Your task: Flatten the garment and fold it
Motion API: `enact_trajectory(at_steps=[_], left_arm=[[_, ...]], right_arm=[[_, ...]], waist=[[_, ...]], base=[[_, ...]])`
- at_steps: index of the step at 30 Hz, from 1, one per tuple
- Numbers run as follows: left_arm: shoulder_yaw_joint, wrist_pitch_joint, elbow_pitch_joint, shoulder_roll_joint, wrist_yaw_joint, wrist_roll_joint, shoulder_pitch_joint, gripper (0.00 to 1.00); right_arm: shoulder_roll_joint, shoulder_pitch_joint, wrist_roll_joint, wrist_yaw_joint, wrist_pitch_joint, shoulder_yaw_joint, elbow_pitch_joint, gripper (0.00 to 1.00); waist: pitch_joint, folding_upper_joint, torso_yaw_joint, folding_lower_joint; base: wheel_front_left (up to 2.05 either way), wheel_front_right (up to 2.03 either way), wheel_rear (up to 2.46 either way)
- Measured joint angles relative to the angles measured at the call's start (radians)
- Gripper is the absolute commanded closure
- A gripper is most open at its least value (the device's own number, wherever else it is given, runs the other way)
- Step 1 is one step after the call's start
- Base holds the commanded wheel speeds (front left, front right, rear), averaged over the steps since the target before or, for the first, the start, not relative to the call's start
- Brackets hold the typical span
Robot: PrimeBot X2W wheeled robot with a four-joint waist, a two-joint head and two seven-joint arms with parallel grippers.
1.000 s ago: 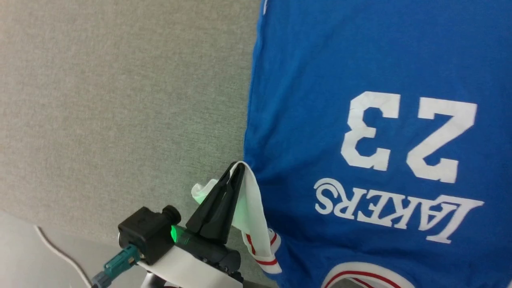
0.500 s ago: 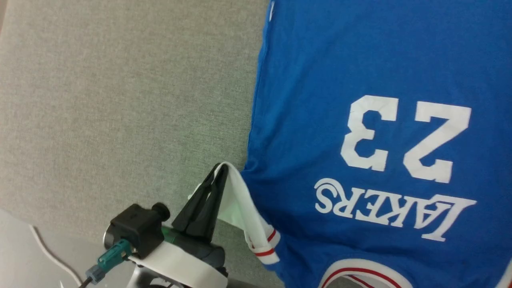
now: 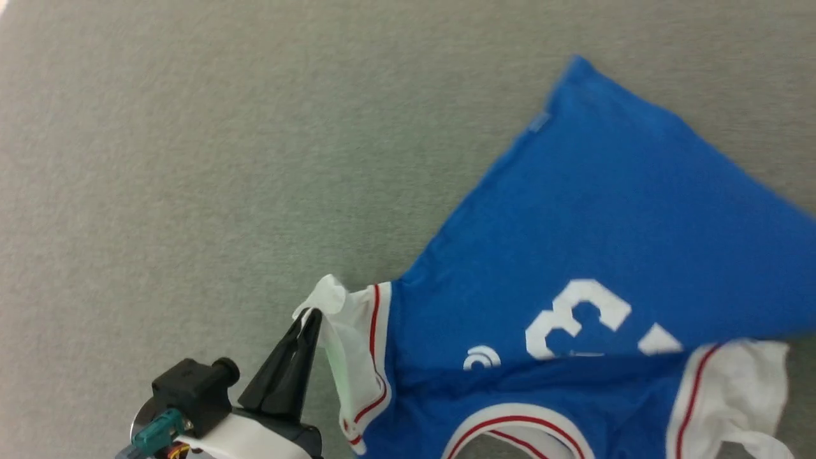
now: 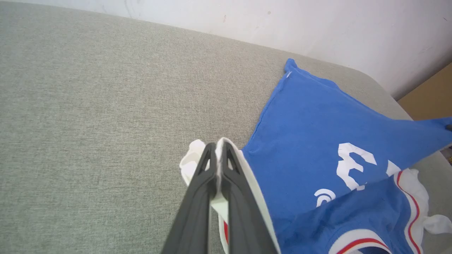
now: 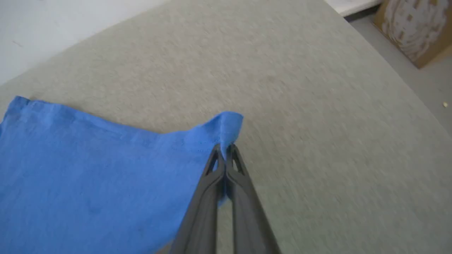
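Blue garment [image 3: 574, 217] rumpled, hem corner lifted

- Left of the garment [image 3: 574, 223], the grey padded surface [image 3: 191, 159] is bare, so there is free passage.
- A white wall [image 4: 317, 28] closes its far edge.
- A brown box [image 5: 413, 28] stands on the floor beside the surface.

Left gripper [image 3: 310, 315]: sits at 7 o'clock in the head view, with its fingers pointing toward 1 o'clock. The jaws are pressed together on a white edge of the shirt [image 3: 574, 210]. The pale wrist [image 3: 248, 437] lies at 7 o'clock from the fingertips.

Right gripper [image 5: 225, 147]: fingers point to 12 o'clock in the right wrist view. The jaws are clamped together on a blue corner of the shirt.
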Motion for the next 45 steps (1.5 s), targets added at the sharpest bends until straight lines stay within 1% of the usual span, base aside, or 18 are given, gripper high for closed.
enact_trajectory(at_steps=[3, 6, 9, 13, 17, 18, 19, 20, 21, 24, 27, 30, 34, 36, 38, 40, 42, 45], left_arm=[[0.003, 0.0, -0.003, 0.003, 0.006, -0.007, 0.011, 1.0], [0.017, 0.0, -0.009, 0.006, 0.016, -0.012, 0.029, 1.0], [0.022, 0.0, -0.013, 0.008, 0.024, -0.016, 0.047, 1.0], [0.025, 0.009, -0.021, 0.013, 0.025, -0.022, 0.047, 1.0], [0.024, 0.024, -0.025, 0.022, 0.025, -0.022, 0.045, 1.0], [0.022, 0.027, -0.025, 0.022, 0.025, -0.022, 0.045, 1.0], [0.019, 0.028, -0.024, 0.022, 0.025, -0.023, 0.044, 1.0], [0.016, 0.028, -0.023, 0.021, 0.024, -0.024, 0.043, 1.0], [0.013, 0.029, -0.021, 0.02, 0.024, -0.024, 0.04, 1.0], [0.004, 0.029, -0.018, 0.016, 0.022, -0.025, 0.032, 1.0], [-0.002, 0.026, -0.018, 0.01, 0.022, -0.025, 0.027, 1.0], [-0.007, 0.017, -0.02, 0.006, 0.022, -0.023, 0.025, 1.0], [-0.018, 0.003, -0.029, -0.005, 0.022, -0.02, 0.023, 1.0], [-0.025, 0.0, -0.03, -0.01, 0.022, -0.016, 0.014, 1.0], [-0.033, -0.003, -0.029, -0.015, 0.014, -0.012, -0.007, 1.0], [-0.04, -0.01, -0.026, -0.024, 0.011, -0.007, -0.026, 1.0], [-0.05, -0.016, -0.021, -0.03, 0.004, -0.004, -0.04, 1.0], [-0.064, -0.021, -0.011, -0.04, -0.005, -0.003, -0.055, 1.0]], right_arm=[[0.09, 0.159, 0.022, 0.0, -0.004, -0.088, -0.046, 1.0], [0.14, 0.266, 0.035, 0.0, -0.028, -0.117, -0.044, 1.0], [0.148, 0.309, 0.032, 0.0, -0.096, -0.089, 0.0, 1.0], [0.147, 0.304, 0.054, 0.0, -0.208, -0.004, 0.137, 1.0], [0.148, 0.267, 0.052, 0.0, -0.288, 0.077, 0.259, 1.0], [0.148, 0.257, 0.04, 0.0, -0.305, 0.089, 0.286, 0.82], [0.149, 0.25, 0.02, 0.0, -0.324, 0.098, 0.309, 0.82], [0.148, 0.245, 0.001, 0.0, -0.343, 0.1, 0.328, 0.22], [0.146, 0.241, -0.015, 0.0, -0.355, 0.101, 0.347, 0.0], [0.144, 0.238, -0.046, 0.001, -0.372, 0.092, 0.353, 0.0], [0.123, 0.245, -0.046, 0.001, -0.343, 0.088, 0.287, 0.0], [0.09, 0.26, -0.018, 0.001, -0.262, 0.078, 0.101, 0.0], [0.003, 0.232, 0.01, 0.001, -0.136, 0.096, -0.169, 0.0], [-0.036, 0.177, 0.019, 0.001, -0.071, 0.124, -0.241, 0.0], [-0.092, 0.108, 0.001, 0.0, -0.021, 0.185, -0.265, 0.0], [-0.119, 0.023, -0.002, 0.0, 0.016, 0.241, -0.254, 0.0], [-0.144, -0.058, -0.016, 0.0, 0.048, 0.317, -0.214, 0.0], [-0.161, -0.178, -0.033, 0.0, 0.09, 0.411, -0.11, 0.0]], waist=[[-0.03, 0.0, -0.043, 0.0], [-0.052, 0.0, -0.081, 0.0], [-0.069, 0.0, -0.112, 0.0001], [-0.093, 0.0, -0.134, 0.0002], [-0.113, 0.0, -0.144, 0.0003], [-0.117, 0.0, -0.144, 0.0003], [-0.12, 0.0, -0.144, 0.0003], [-0.123, 0.0, -0.143, 0.0003], [-0.125, 0.0, -0.14, 0.0002], [-0.128, 0.0, -0.127, 0.0003], [-0.125, 0.0, -0.113, 0.0004], [-0.118, 0.0, -0.102, 0.0004], [-0.099, 0.0, -0.092, 0.0004], [-0.088, 0.0, -0.085, 0.0004], [-0.075, 0.0, -0.076, 0.0005], [-0.06, 0.0, -0.065, 0.0004], [-0.044, 0.0, -0.053, 0.0005], [-0.017, 0.0, -0.034, 0.0006]], base=[[0.0, 0.0, 0.0], [0.0, 0.0, 0.0], [0.0, 0.0, 0.0], [0.0, 0.0, 0.0], [0.0, 0.0, 0.0], [0.0, 0.0, 0.0], [0.0, 0.0, 0.0], [0.0, 0.0, 0.0], [0.0, 0.0, 0.0], [0.0, 0.0, 0.0], [0.0, 0.0, 0.0], [0.0, 0.0, 0.0], [0.0, 0.0, 0.0], [0.0, 0.0, 0.0], [0.0, 0.0, 0.0], [0.0, 0.0, 0.0], [0.0, 0.0, 0.0], [0.0, 0.0, 0.0]])
